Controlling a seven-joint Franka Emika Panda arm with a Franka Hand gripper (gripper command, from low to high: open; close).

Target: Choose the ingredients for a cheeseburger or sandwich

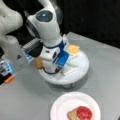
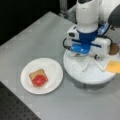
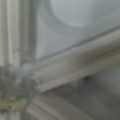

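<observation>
Both front views: gripper (image 2: pixel 86 56) lowered into the white divided tray (image 2: pixel 85 75); finger spread cannot be told. Cheese square (image 2: pixel 114 66) on tray rim. Toast square (image 2: pixel 37 74) with tomato disc (image 2: pixel 39 80) lies on white plate (image 2: pixel 53 68).

On the grey desk (image 2: pixel 37 37) we see a white plate (image 2: pixel 53 72) holding a toast square (image 2: pixel 35 74) with a red tomato disc (image 2: pixel 39 80) on top. To its right, the arm's gripper (image 2: pixel 86 55) hangs low over a round white tray (image 2: pixel 85 75). A yellow cheese square (image 2: pixel 113 67) lies at the tray's right edge, with a brown patty (image 2: pixel 114 49) just above it.
</observation>
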